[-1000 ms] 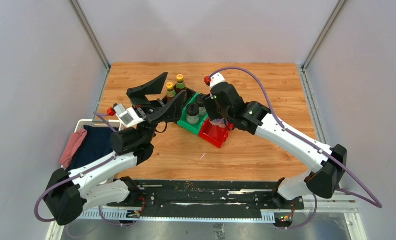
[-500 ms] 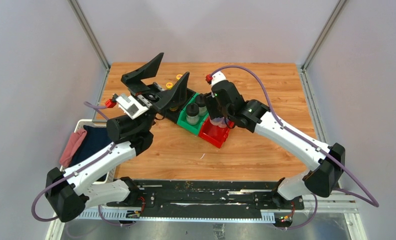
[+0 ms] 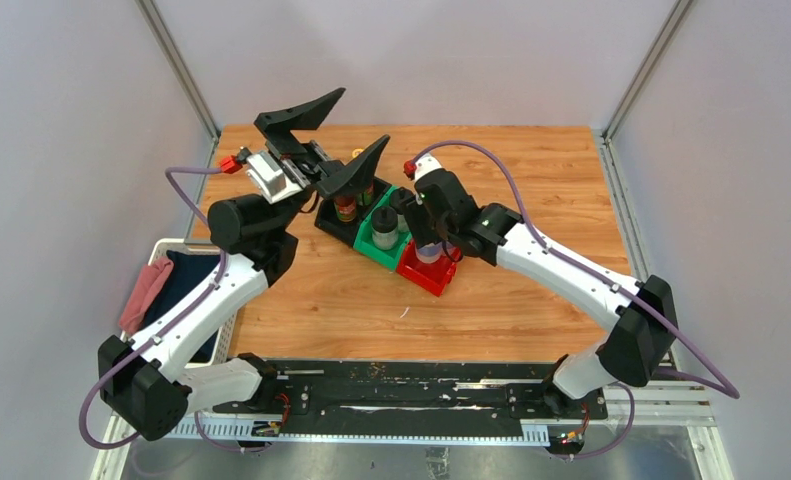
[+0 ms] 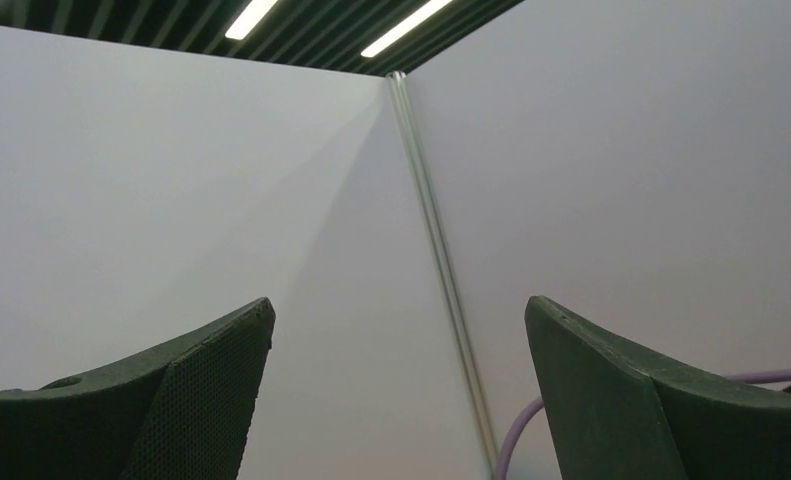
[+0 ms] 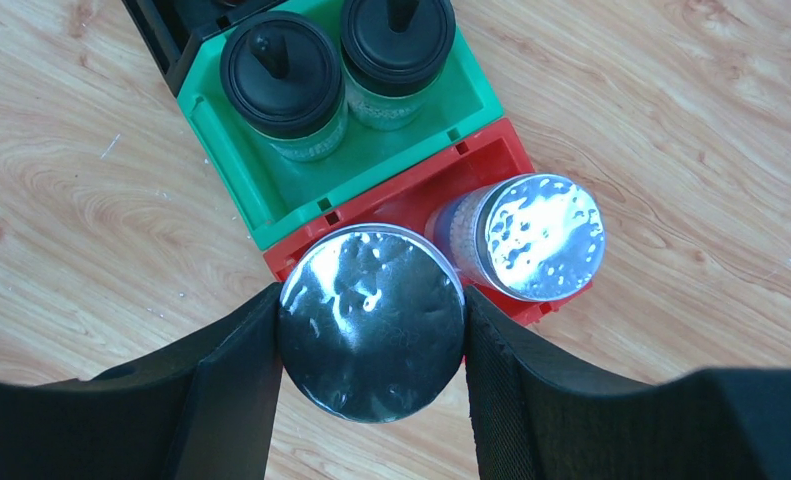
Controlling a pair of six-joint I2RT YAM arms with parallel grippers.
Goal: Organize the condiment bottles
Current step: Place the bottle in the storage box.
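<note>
And the right claw (image 5: 371,312) was pinching a silver-lidded shaker (image 5: 371,335) by its sides, right over the near edge of the red bin (image 5: 491,150). The twin shaker (image 5: 546,235) stood in that bin, just past one finger. Further ahead of the claw, two black-capped bottles (image 5: 283,68) sat side by side in the green bin (image 5: 281,190). The left claw (image 3: 363,117) was spread wide, empty, raised and facing the wall. Two bottles stood below it in the black bin (image 3: 326,222).
</note>
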